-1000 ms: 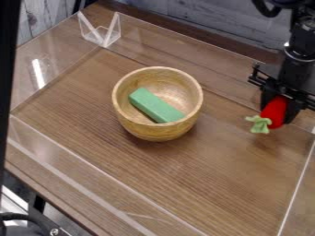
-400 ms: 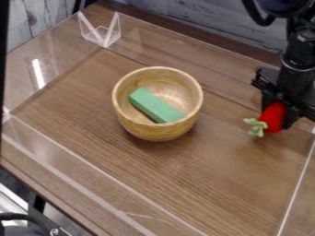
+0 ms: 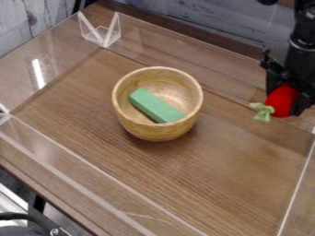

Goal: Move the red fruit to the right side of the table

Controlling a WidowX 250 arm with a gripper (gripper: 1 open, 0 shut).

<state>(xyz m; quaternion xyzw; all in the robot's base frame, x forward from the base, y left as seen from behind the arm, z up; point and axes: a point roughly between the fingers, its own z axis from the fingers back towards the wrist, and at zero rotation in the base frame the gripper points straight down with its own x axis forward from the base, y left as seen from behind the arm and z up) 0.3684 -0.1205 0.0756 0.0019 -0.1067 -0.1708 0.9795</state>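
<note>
Over on the right side of the table (image 3: 117,171) now, close to the right-hand acrylic wall (image 3: 296,198). Black gripper (image 3: 289,88) pointing almost straight down from the top right corner of the view. Right beneath it, the red fruit (image 3: 282,101), small and bright, pressed up against the dark fingers, green leafy top poking out to the lower left toward the tabletop. Hard to call the grip: fingers dark and slightly blurred around the red body, no clean gap visible, so clamped or let go cannot be told from here. Cannot be told either whether the fruit sits on the wood or hangs just above it.

Swinging to the middle of the table: 1 wooden bowl (image 3: 121,100), round, light-coloured, standing upright, well apart from the fruit and gripper. Inside it, 1 green block (image 3: 155,105), lying flat on the bowl's bottom at a slant, long side running from upper left to lower right. Much bigger bowl than fruit, no contest.

Brown wood grain all around, bare between bowl and fruit. Clear walls along every edge, with glare on the left panel. Far back left, a small clear folded stand (image 3: 99,29) against the rear wall, nowhere near the action.
</note>
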